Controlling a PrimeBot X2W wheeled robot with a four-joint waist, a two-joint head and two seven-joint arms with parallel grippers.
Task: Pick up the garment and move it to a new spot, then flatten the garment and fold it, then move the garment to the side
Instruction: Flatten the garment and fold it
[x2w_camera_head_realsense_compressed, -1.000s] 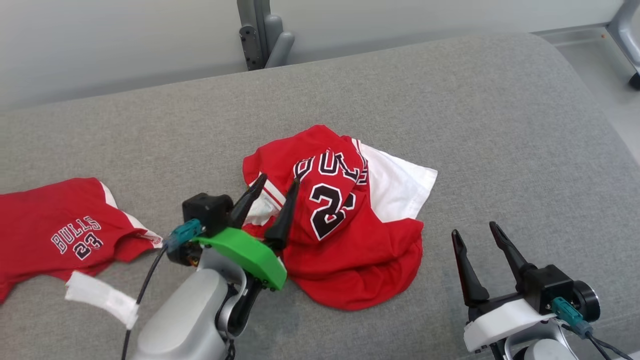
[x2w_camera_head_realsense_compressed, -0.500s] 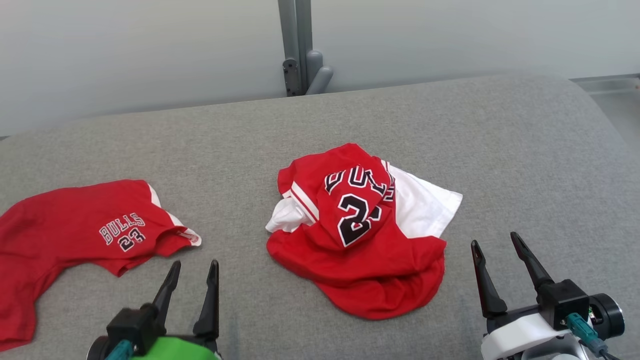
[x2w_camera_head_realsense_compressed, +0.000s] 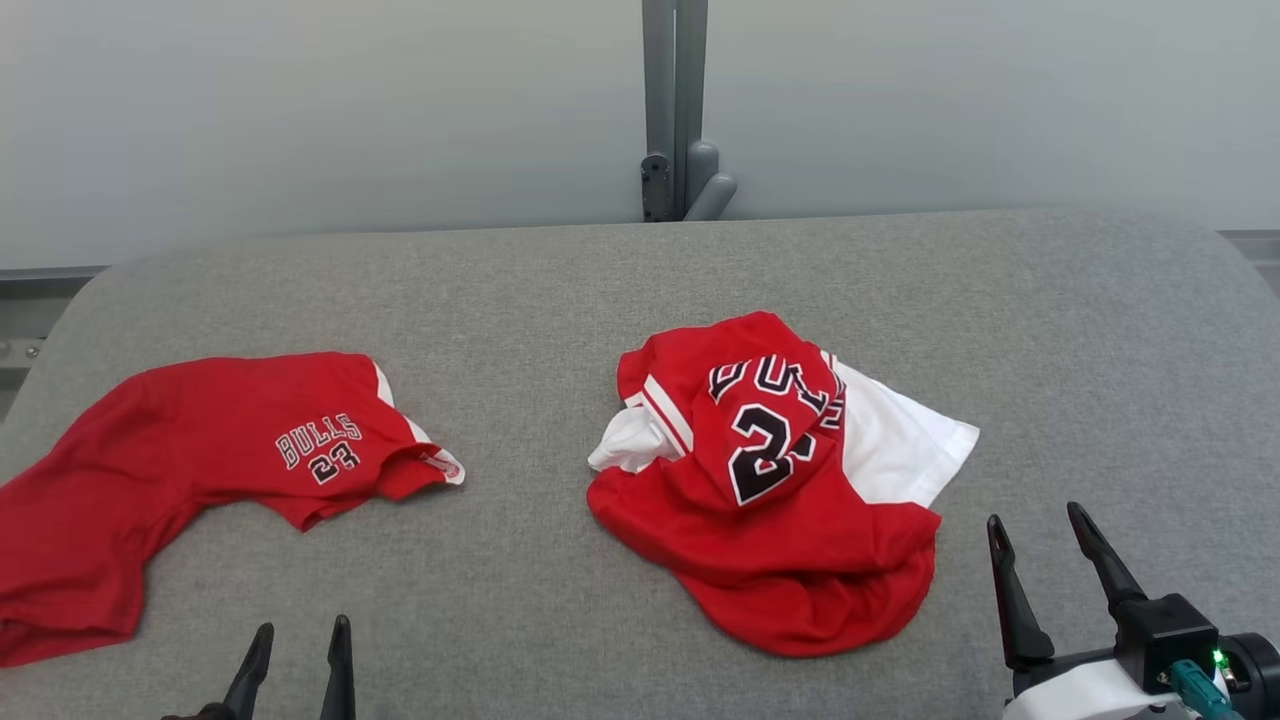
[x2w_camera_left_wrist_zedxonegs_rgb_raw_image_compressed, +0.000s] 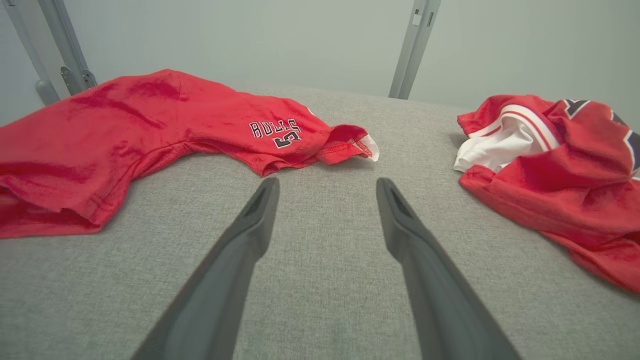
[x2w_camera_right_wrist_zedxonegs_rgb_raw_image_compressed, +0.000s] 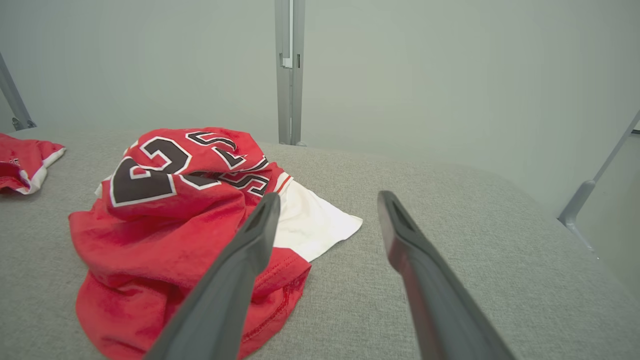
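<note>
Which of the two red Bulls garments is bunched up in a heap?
The crumpled garment nearer the right gripper, with white fabric showing; the other garment lies spread out on the left.

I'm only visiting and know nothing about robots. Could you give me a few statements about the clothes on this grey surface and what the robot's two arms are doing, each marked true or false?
1. Two red garments lie on the grey surface: a crumpled garment and a spread-out shirt. True.
2. The left end effector holds the crumpled garment. False: it is open and empty, over bare surface between the two garments.
3. The crumpled garment shows white fabric as well as red. True.
4. The right end effector is shut. False: its fingers stand apart, holding nothing, beside the crumpled garment.
</note>
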